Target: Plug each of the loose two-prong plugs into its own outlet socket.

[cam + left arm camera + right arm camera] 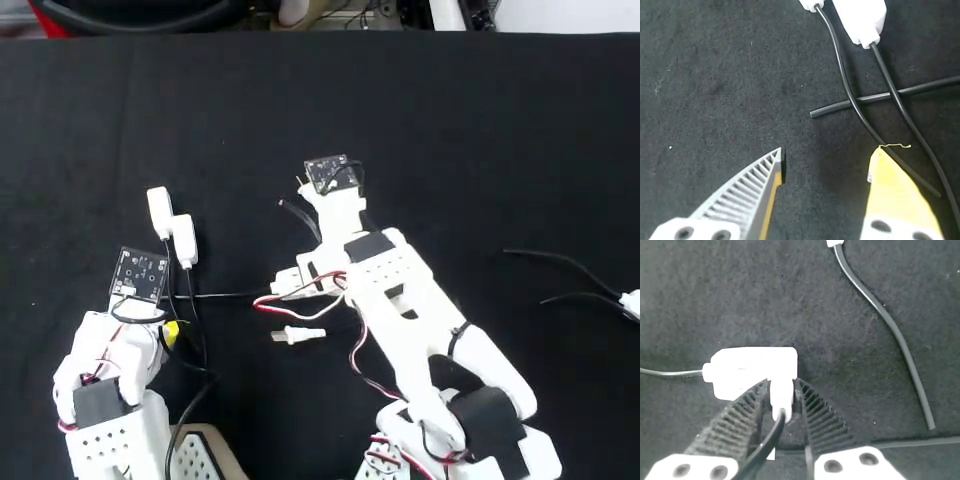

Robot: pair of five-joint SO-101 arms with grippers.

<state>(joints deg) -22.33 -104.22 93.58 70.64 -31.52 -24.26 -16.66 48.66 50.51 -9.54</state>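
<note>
**A:** What does the high view give us?

**B:** A black surface [480,130] with two arms. The left arm [110,400] sits at the near corner, and the right arm [420,300] reaches to the middle. Between them lies a loose plug [298,335], flat on the surface, with its prongs pointing toward the left arm's side. Beyond the left arm I see a first white block [159,210] and a second white block [184,240]. They lie just beside each other, and each has a black cord.

**A:** And the left wrist view?

**B:** The left end effector [827,160] is open. Its grey finger and its yellow finger are well apart, and it grips no thing. Just beyond the yellow finger the crossing cords [860,100] lie over each other. One of the white blocks is farther on, at the end of a cord.

**A:** Now the right wrist view, please.

**B:** The right end effector [781,381] is closed on a held plug [781,400], a small white one. Its dark cord runs back between the fingers. The front of this plug touches the side of a white socket [752,371], which lies flat on the surface. I cannot tell if the prongs are fully inside. A separate cord [890,325] lies apart from them.
</note>
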